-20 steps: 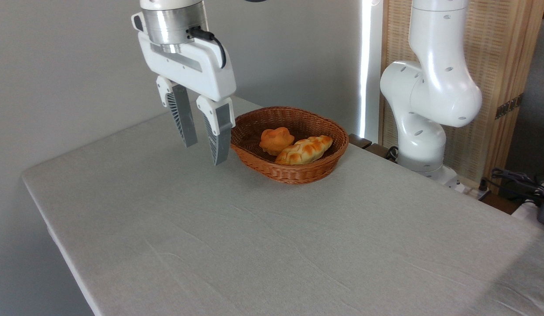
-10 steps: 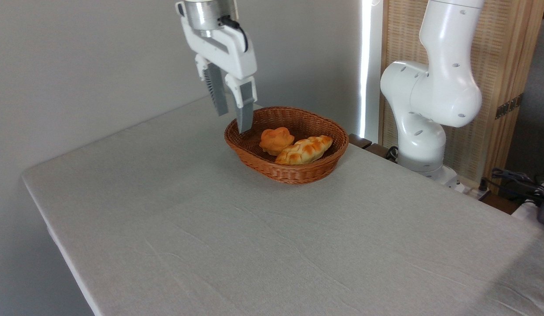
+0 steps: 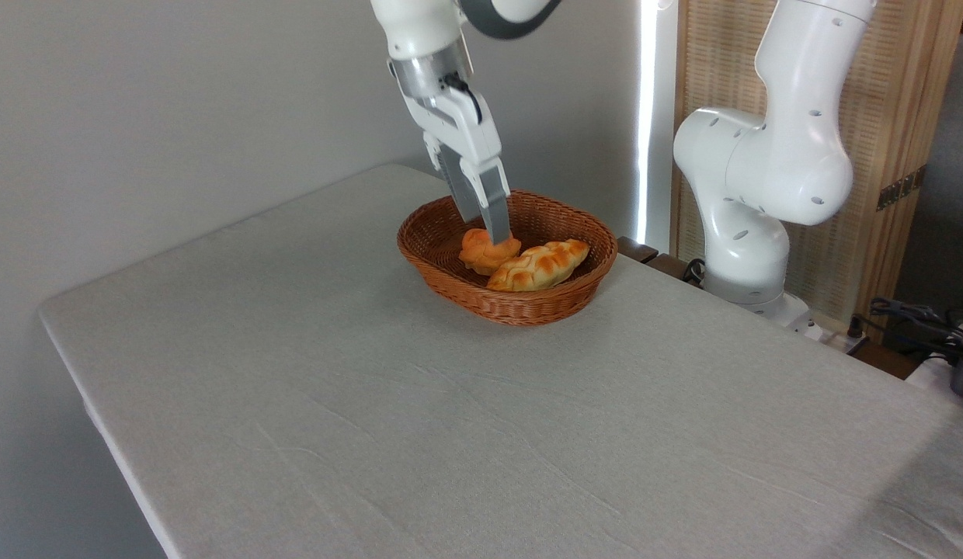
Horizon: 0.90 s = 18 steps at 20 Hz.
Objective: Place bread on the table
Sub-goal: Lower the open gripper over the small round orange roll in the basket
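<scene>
Orange and knot-topped, the small round bun (image 3: pixel 488 250) sits in the left half of the brown wicker basket (image 3: pixel 520 303), touching the longer golden braided loaf (image 3: pixel 537 265) on its right. Your white two-finger gripper (image 3: pixel 493 230) slants down from the upper left, its tips right at the bun's top, so the bun lies directly beneath. The fingers are wide open, not pressed together. Pale grey cloth tabletop (image 3: pixel 357 404) lies free in front.

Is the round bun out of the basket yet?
No. The bun still sits inside the basket, beside the braided loaf.
</scene>
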Each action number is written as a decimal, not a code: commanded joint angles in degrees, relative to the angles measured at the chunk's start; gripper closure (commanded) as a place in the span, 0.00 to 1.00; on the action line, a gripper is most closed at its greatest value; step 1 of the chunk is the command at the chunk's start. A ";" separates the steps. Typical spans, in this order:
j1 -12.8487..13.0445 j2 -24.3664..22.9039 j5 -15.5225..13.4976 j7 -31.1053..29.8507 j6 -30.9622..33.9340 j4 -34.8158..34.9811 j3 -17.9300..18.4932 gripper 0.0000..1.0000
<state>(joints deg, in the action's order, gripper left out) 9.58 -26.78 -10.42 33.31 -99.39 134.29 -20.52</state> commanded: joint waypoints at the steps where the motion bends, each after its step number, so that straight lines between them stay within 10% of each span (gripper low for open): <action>1: 0.00 -0.21 -2.32 -0.36 -4.39 3.17 -2.85 0.00; 18: 0.00 0.67 -6.99 -2.29 -7.83 4.76 -4.88 0.00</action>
<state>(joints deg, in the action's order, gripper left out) 9.58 -26.25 -16.28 31.36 -106.33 138.69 -25.65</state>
